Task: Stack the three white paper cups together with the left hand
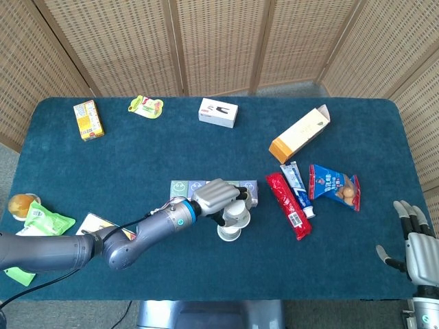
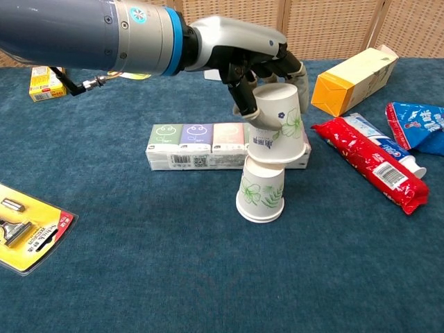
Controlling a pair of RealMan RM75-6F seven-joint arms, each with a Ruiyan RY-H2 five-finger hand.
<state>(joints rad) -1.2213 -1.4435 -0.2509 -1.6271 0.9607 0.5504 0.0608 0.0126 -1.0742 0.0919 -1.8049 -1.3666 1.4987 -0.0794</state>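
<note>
My left hand (image 2: 243, 52) grips a white paper cup with green flower prints (image 2: 279, 123), mouth down and tilted. Its rim rests on the base of another cup (image 2: 261, 193) that stands mouth down on the blue table. From the head view the left hand (image 1: 218, 197) covers only part of the cups (image 1: 232, 226) near the table's front middle. At the front right corner, far from the cups, my right hand (image 1: 415, 243) has its fingers spread and holds nothing.
A long tissue pack (image 2: 198, 146) lies just behind the cups. To the right lie a red packet (image 2: 371, 163), a toothpaste tube (image 1: 298, 188), a blue snack bag (image 1: 334, 185) and an orange-ended carton (image 1: 300, 133). A yellow card (image 2: 28, 222) lies front left.
</note>
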